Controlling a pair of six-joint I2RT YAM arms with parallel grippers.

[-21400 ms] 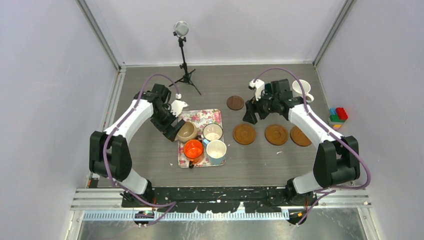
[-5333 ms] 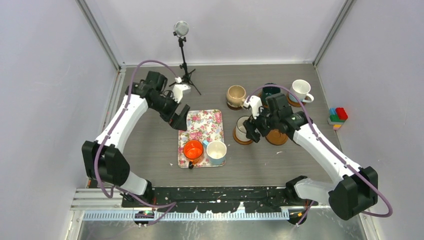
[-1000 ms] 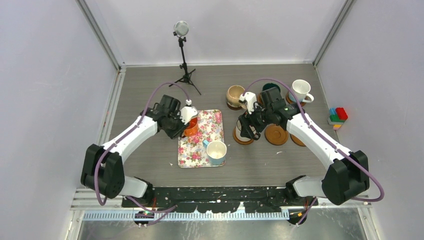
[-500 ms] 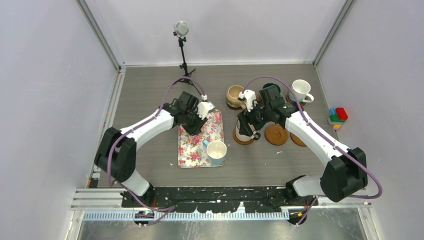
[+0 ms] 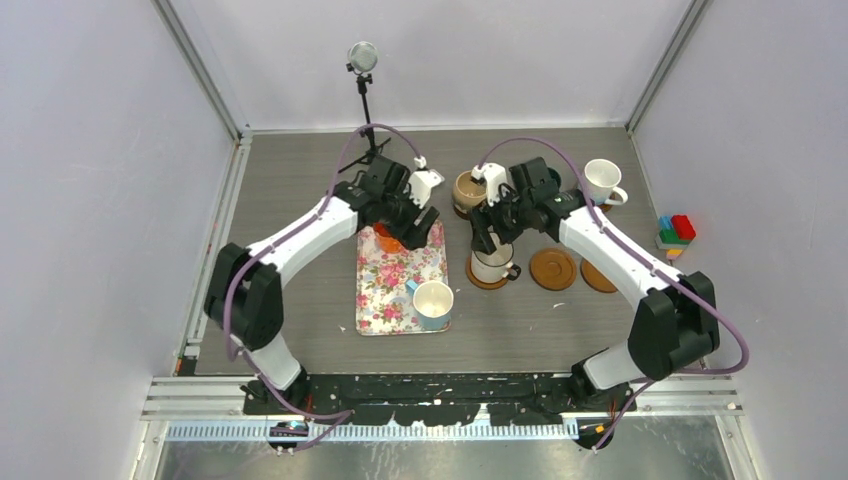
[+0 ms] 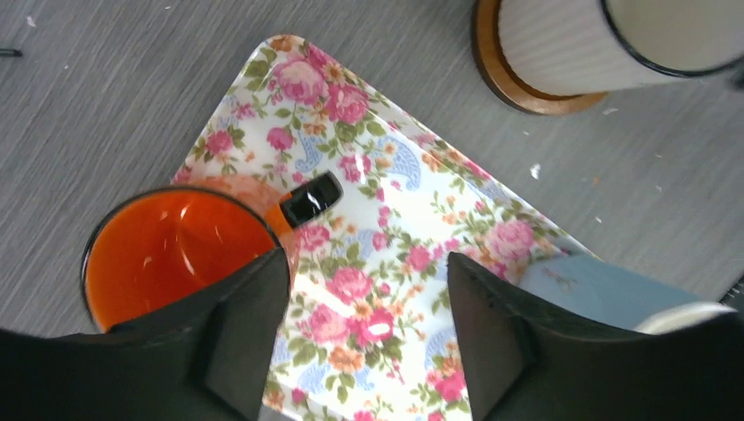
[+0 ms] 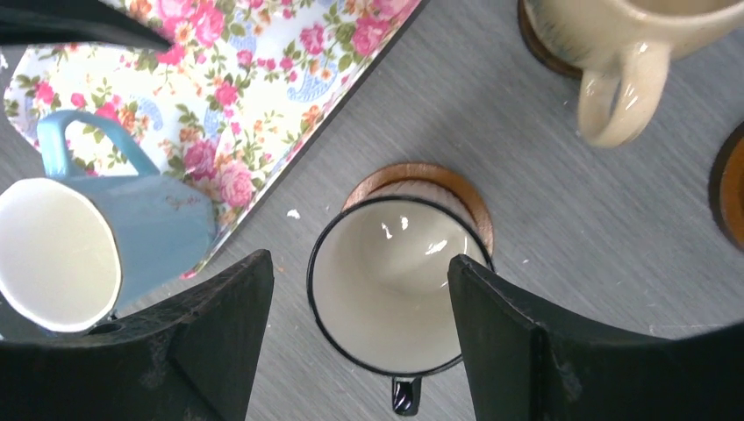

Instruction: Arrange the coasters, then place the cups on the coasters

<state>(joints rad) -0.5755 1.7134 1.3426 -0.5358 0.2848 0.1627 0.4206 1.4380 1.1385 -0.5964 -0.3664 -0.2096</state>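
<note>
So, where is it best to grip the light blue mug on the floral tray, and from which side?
Probably its rim wall, from above, one finger inside: the light blue mug stands upright, mouth open. Take the near-right side, since its handle points far-left over the floral tray.

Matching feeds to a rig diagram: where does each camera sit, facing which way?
Top external: high and behind, looking down on the grey table; left arm and right arm show.
Left wrist: on its arm, facing down past the left claw at the orange mug at a corner of the rectangular floral tray.
Right wrist: on its arm, facing down past the right claw at the white black-rimmed mug on a round wooden coaster.
Both wrist views share the tray, that white mug and the light blue mug.
</note>
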